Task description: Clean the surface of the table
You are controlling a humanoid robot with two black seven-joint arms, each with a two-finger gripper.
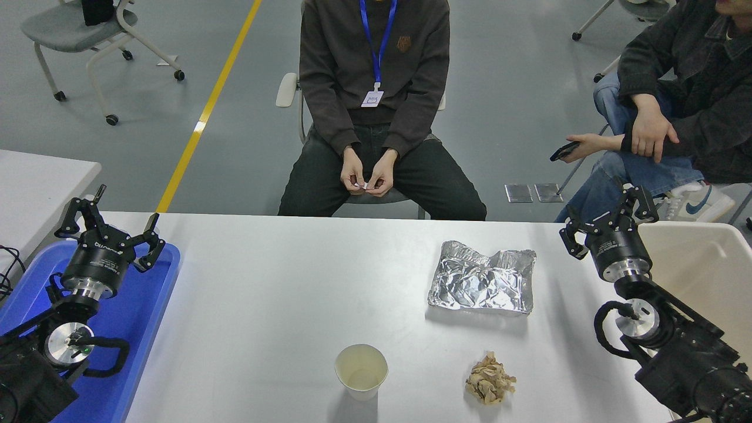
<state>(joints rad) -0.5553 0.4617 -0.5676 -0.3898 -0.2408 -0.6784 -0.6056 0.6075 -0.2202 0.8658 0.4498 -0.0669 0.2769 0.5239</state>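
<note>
The table surface (pixel 282 294) is a wide light grey-white top. On it lie a crumpled foil tray (pixel 483 278) right of centre, a white paper cup (pixel 361 370) near the front, and a wad of brown crumpled paper (pixel 490 380) to the cup's right. My right gripper (pixel 608 215) is open and empty, above the table's right edge, right of the foil tray. My left gripper (pixel 110 224) is open and empty, parked over the blue tray at the left.
A blue plastic tray (pixel 141 317) sits at the table's left edge. A cream bin (pixel 699 258) stands at the right. A smaller white table (pixel 35 182) is at far left. Two people sit beyond the far edge, hands off the table.
</note>
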